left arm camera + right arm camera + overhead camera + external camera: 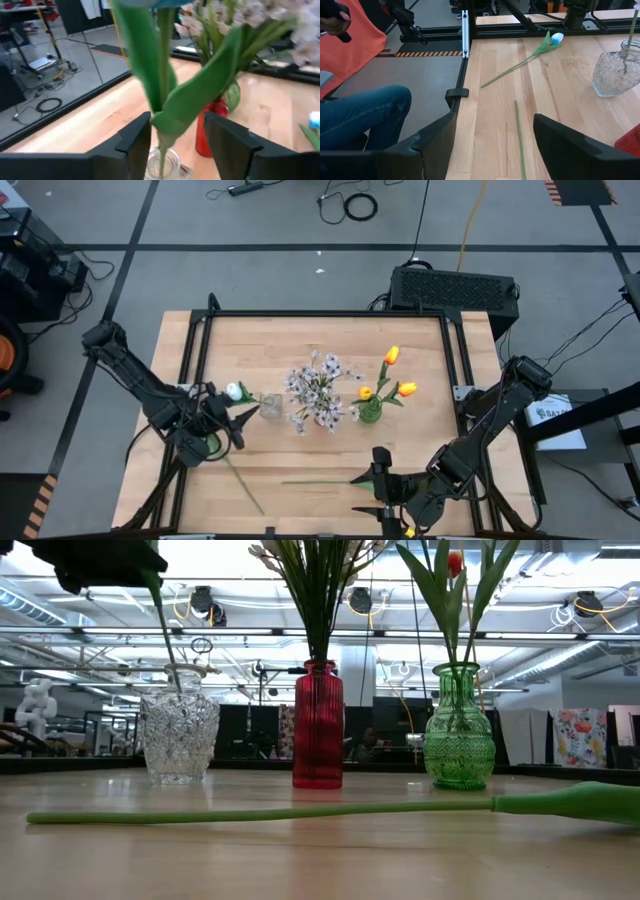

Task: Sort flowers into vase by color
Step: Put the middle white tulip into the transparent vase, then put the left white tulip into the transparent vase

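Two dark fingers (135, 142) of the left gripper (177, 140) stand parted around a pale tulip's (234, 391) stem, directly above the clear vase (179, 737). Light and bendy, it looks best pinched mid-stem. Right gripper (492, 142) gapes empty.

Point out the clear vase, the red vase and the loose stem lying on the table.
clear vase (180, 738), low view, on its cut-glass belly.
red vase (318, 730), low view, on its ribbed body.
loose stem (270, 812), low view, midway along the bare green stalk.
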